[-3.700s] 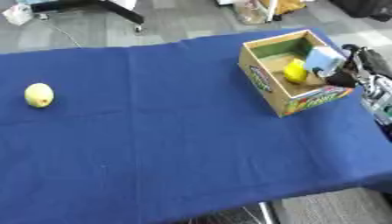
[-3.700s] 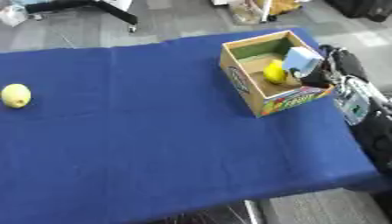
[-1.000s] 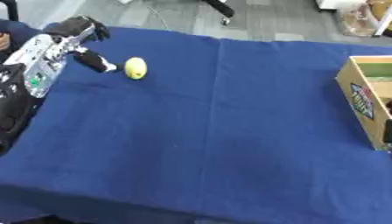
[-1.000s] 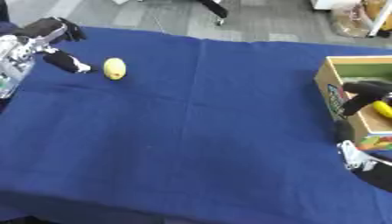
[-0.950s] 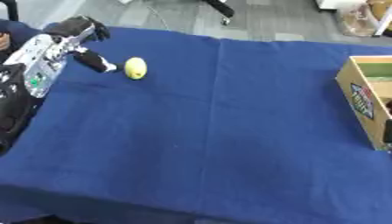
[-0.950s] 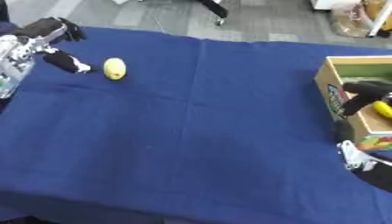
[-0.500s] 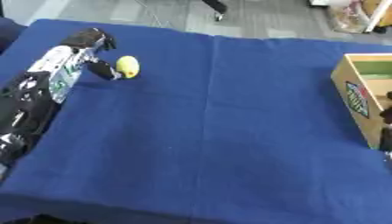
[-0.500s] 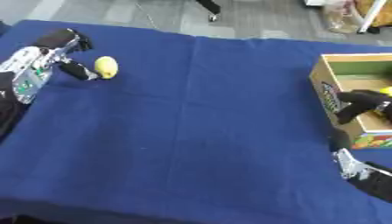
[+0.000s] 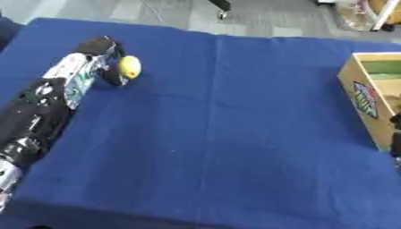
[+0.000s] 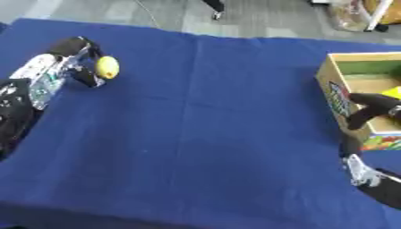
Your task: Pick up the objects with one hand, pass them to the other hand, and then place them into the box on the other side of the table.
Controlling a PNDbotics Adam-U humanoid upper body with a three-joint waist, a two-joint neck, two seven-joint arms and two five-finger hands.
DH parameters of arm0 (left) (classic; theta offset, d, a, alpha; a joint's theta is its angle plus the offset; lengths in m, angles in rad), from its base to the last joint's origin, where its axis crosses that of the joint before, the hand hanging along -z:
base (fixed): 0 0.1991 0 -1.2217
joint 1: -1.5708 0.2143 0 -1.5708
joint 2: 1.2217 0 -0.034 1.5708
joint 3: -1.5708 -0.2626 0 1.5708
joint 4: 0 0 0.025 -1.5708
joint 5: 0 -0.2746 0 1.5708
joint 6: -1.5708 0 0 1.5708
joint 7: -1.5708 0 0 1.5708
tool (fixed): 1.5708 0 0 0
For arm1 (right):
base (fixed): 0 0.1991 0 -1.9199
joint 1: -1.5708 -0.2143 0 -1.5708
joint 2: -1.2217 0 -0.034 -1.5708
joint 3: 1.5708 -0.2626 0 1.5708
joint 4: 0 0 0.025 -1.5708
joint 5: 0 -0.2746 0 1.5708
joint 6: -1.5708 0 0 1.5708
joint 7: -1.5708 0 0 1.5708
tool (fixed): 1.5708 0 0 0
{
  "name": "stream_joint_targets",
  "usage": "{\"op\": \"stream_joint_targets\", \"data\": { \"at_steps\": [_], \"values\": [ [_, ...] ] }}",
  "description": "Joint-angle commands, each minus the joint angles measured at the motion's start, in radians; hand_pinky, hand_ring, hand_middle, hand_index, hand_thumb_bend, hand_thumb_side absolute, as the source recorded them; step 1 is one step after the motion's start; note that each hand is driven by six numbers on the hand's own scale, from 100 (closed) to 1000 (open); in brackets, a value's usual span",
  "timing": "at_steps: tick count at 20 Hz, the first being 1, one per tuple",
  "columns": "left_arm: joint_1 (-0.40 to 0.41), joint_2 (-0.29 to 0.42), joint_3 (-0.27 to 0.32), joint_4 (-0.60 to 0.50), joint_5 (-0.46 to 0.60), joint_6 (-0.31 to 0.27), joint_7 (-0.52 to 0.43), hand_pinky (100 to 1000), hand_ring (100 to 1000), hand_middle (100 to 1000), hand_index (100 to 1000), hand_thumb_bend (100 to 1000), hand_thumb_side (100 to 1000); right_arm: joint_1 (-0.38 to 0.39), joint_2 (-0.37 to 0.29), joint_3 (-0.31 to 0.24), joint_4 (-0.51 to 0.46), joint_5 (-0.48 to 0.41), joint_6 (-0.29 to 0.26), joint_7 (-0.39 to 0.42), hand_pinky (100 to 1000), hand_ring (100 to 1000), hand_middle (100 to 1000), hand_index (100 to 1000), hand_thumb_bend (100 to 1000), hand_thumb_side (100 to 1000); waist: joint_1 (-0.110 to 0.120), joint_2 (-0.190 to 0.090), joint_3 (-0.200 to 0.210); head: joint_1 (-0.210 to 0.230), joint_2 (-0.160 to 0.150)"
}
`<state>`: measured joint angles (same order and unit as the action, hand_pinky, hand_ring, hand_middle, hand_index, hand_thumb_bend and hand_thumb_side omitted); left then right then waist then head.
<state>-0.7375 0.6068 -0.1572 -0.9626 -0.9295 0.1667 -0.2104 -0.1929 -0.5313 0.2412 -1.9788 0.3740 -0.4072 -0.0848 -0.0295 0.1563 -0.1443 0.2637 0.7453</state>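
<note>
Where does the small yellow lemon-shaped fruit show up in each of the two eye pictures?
Left eye view: the small yellow fruit lies upper left, against the left hand.
Right eye view: upper left too, nearer the left edge.
Shared landmark: the cardboard box at the right edge of the blue tablecloth.

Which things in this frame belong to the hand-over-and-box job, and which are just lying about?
Part of the job:
- yellow lemon-like fruit, at the table's far left
- left hand, against that fruit
- cardboard box at the right edge, a yellow item inside
- right hand, over the box's near side

Just lying about:
- blue tablecloth
- bagged items on the floor beyond the table
</note>
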Motion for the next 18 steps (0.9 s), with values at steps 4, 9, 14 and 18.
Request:
{"op": "stream_joint_targets", "data": {
  "at_steps": [4, 9, 14, 18],
  "values": [
    [0.000, 0.014, 0.007, -0.028, 0.043, 0.019, 0.115, 733, 582, 471, 568, 112, 100, -0.003, -0.007, -0.005, -0.021, -0.005, 0.004, 0.000, 827, 578, 469, 838, 100, 408, -0.008, -0.001, -0.001, 0.005, -0.006],
    [0.027, 0.048, -0.003, -0.154, 0.198, 0.030, 0.191, 714, 569, 448, 533, 100, 100, 0.005, -0.007, -0.004, -0.021, -0.005, 0.008, 0.001, 827, 575, 466, 837, 100, 410, -0.003, -0.009, 0.009, -0.001, 0.003],
    [0.086, 0.115, -0.013, -0.420, 0.462, 0.062, 0.207, 689, 553, 433, 516, 100, 100, 0.008, -0.006, 0.005, -0.021, -0.006, 0.005, 0.006, 825, 572, 465, 837, 100, 400, 0.004, -0.021, 0.020, -0.018, 0.012],
    [0.150, 0.156, -0.009, -0.669, 0.725, 0.091, 0.222, 672, 541, 430, 510, 100, 144, 0.000, 0.005, 0.018, -0.021, -0.014, -0.004, 0.009, 822, 566, 461, 833, 100, 388, 0.006, -0.031, 0.025, -0.041, 0.019]
  ]
}}
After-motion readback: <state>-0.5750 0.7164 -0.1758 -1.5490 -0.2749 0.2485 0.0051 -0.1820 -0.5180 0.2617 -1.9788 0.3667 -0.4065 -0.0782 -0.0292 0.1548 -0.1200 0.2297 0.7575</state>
